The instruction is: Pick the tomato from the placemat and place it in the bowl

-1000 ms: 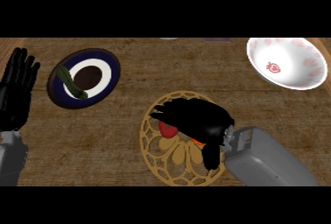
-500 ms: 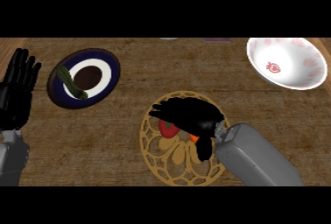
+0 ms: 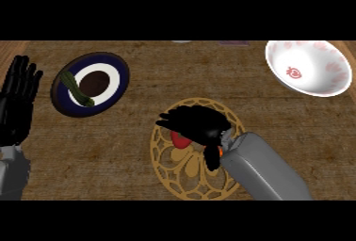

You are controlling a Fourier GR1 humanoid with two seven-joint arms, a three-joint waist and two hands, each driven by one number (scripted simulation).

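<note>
Most of the tomato (image 3: 181, 139) is hidden from us: only a red sliver shows just left of the placemat's (image 3: 182, 186) middle, under the right robot hand (image 3: 198, 123). Its fingers are stretched out over the fruit, not yet closed on it as far as we can tell. We cannot see how far they will reach beneath, and that is our main worry. A round, smooth tomato caught only at its top could slip out on the lift toward the exposed left side. It could then roll off the placemat and across the bench (image 3: 104, 155) toward the plate (image 3: 118, 70) up and to the left. The bowl (image 3: 313, 75) sits well apart, up and to the right of the placemat. A release made too early on that long carry would land the tomato on the near rim or on bare bench. The left robot hand (image 3: 17, 103) rests open, fingers up, far left of the placemat.
</note>
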